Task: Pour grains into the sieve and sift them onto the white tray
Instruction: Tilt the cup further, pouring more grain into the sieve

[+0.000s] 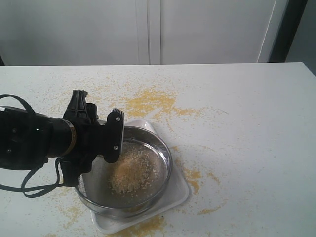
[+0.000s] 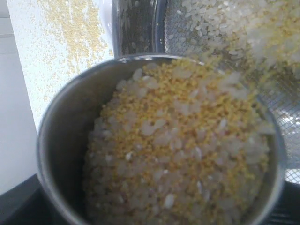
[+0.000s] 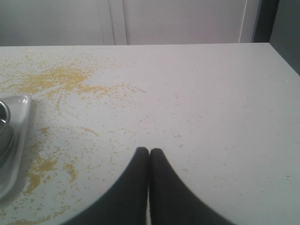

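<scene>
Grains [image 1: 131,170] heaped in sieve [image 1: 166,154] on white tray [image 1: 180,192]; more filling cup [image 2: 65,117], clamped by left gripper [image 1: 98,148] at sieve rim. Right gripper [image 3: 149,152] fingers pressed together above table [image 3: 225,93].

- grains [image 2: 178,145]: bright yellow meal speckled through with pale white-beige granules.
- steel cup [image 2: 61,140]: dull silver-grey, darker inside.
- sieve [image 1: 170,160]: shiny grey steel rim, with darker grey fine mesh.
- white tray [image 1: 180,192]: plain white.
- table [image 1: 256,128]: white, dusted with yellow meal in patches, streaks and scattered specks.
- left gripper [image 1: 98,129]: black, with a brass-coloured ring on the arm behind it.
- right gripper [image 3: 149,151]: black.
</scene>
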`<control>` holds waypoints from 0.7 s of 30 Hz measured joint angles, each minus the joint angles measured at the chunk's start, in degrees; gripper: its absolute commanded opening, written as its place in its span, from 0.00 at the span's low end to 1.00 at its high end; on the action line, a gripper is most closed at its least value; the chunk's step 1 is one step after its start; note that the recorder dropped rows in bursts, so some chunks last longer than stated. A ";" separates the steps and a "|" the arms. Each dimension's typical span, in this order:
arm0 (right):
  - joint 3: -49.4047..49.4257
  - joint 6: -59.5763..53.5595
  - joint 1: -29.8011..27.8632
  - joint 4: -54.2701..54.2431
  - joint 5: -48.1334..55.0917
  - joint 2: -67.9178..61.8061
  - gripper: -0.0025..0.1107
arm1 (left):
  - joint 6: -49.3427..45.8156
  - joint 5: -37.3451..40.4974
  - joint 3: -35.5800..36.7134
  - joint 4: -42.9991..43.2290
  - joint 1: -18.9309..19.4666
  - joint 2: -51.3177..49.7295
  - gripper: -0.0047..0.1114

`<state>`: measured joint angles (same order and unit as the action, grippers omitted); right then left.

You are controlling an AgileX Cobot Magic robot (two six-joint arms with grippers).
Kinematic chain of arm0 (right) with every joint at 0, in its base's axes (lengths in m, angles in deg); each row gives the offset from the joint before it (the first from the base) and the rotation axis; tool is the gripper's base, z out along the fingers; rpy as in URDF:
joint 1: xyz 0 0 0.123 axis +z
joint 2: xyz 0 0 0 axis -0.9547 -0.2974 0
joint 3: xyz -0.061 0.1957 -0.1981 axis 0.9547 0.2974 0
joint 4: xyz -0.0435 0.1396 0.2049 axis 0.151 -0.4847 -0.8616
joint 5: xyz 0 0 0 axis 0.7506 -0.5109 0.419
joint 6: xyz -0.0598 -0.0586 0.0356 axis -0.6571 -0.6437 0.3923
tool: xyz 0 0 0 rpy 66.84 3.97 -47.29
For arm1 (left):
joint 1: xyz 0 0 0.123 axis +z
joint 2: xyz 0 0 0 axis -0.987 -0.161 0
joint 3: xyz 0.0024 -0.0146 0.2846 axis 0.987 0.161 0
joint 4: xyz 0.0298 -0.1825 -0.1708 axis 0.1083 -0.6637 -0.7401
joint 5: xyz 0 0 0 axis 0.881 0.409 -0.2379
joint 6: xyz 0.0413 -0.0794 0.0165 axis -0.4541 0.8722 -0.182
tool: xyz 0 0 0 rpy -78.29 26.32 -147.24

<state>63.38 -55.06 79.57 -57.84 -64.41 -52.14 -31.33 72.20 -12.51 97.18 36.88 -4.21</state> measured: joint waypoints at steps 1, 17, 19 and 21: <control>0.00 0.00 0.00 0.00 0.00 0.00 0.02 | 0.00 0.00 0.00 0.00 0.00 0.00 0.04; 0.00 0.00 0.00 0.00 0.00 0.00 0.02 | -0.37 2.70 -0.10 1.25 -2.92 0.54 0.04; 0.00 0.00 0.00 0.00 0.00 0.00 0.02 | -0.37 3.44 -0.14 1.32 -3.32 0.54 0.04; 0.00 0.00 0.00 0.00 0.00 0.00 0.02 | -0.37 4.27 -0.14 1.43 -3.42 0.54 0.04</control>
<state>63.38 -55.06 79.57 -57.84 -64.41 -52.14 -31.70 76.47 -12.65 98.61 33.46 -3.66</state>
